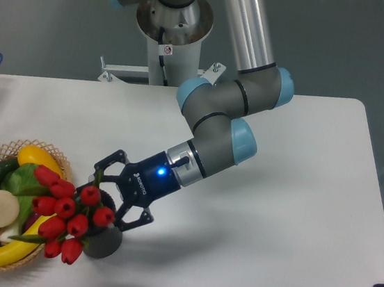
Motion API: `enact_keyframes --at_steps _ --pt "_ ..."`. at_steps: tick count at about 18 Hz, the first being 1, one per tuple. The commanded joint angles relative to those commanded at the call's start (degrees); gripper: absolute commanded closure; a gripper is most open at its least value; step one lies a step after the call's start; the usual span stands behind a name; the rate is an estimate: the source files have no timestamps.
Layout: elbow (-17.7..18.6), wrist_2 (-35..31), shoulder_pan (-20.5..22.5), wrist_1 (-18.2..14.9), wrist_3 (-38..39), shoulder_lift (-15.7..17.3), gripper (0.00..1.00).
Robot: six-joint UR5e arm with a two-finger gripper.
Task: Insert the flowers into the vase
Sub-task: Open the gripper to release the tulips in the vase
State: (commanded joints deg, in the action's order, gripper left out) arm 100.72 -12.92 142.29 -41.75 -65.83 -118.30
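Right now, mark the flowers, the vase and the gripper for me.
flowers [66, 212]: fixed camera, on a red bud mid-bunch.
vase [104, 244]: fixed camera, on the dark outer wall.
gripper [113, 200]: fixed camera, midway between the fingers.
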Motion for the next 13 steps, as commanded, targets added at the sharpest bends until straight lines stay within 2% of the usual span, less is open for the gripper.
enact_keyframes --at_steps 4,8,11,13 --pt "-0.1 0.2 2.8 0.0 0.0 0.7 0.0" --pt "0.8 0.2 6.2 0.1 -0.1 3.9 0.0" --pt "0.8 -0.3 9.8 0.3 0.0 4.4 0.0" --pt "0.9 -3.1 12.5 0.3 -0.1 5.2 0.0"
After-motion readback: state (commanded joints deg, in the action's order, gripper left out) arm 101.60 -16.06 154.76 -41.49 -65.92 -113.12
